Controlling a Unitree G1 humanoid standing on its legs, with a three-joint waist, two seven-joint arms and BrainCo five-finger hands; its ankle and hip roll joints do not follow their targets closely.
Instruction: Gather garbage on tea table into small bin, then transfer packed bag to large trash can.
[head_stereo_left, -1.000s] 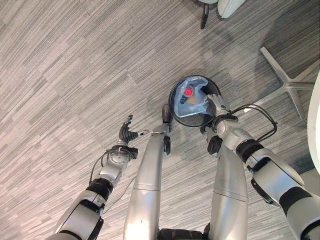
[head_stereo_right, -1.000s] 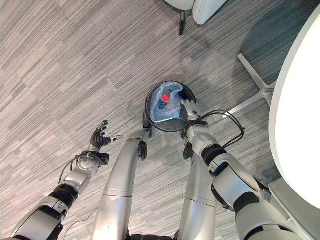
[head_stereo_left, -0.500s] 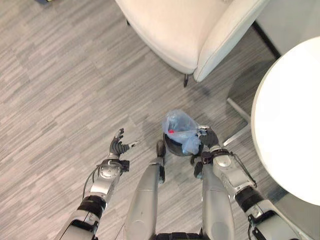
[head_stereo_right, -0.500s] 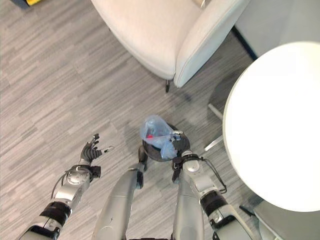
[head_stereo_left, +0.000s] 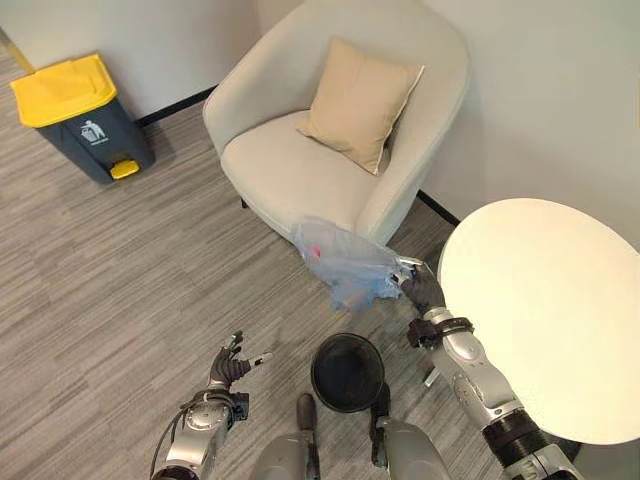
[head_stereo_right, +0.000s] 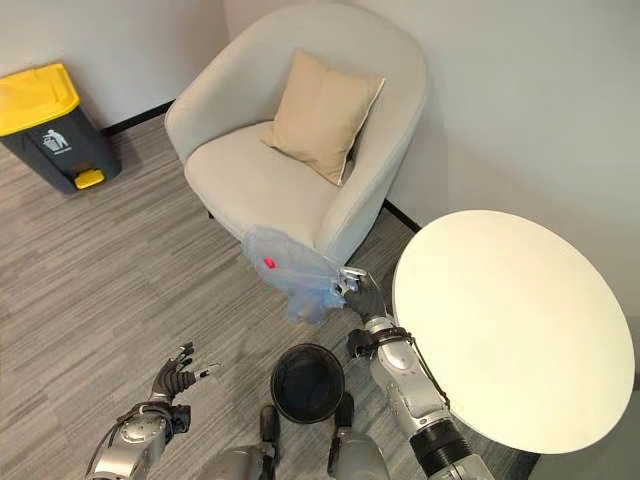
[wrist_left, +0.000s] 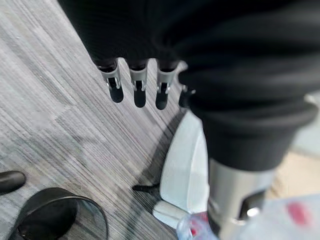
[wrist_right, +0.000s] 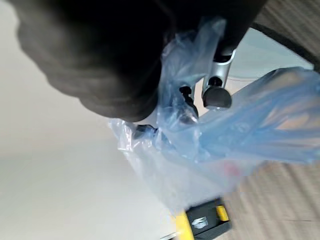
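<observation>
Left eye view: the blue bag (head_stereo_left: 345, 263) hangs in the air, lifted clear of the small black bin (head_stereo_left: 347, 372), and sits in front of the armchair's near edge. A red item shows through the plastic. The right hand (head_stereo_left: 421, 291) grips the bag's gathered top, its fingers curled into the plastic; in the right wrist view the film bunches around the fingers (wrist_right: 218, 85) and trails away from them. That arm reaches up and forward along the rim of the round white table (head_stereo_left: 545, 310), with the hand just off the table's edge.

The left hand (head_stereo_left: 228, 366) is held low over the grey plank floor (head_stereo_left: 120, 290), to the left of the small bin, grasping nothing; in the left wrist view its fingers (wrist_left: 139, 90) hang straight and loose above the floor.

The small bin stands on the floor below the bag, its mouth open and dark. The beige armchair (head_stereo_left: 330, 130) with a tan cushion (head_stereo_left: 360, 100) fills the space behind the bag. The large trash can (head_stereo_left: 82, 115), grey with a yellow lid, stands against the wall at far left, well apart from the bag, with bare floor stretching between them.
</observation>
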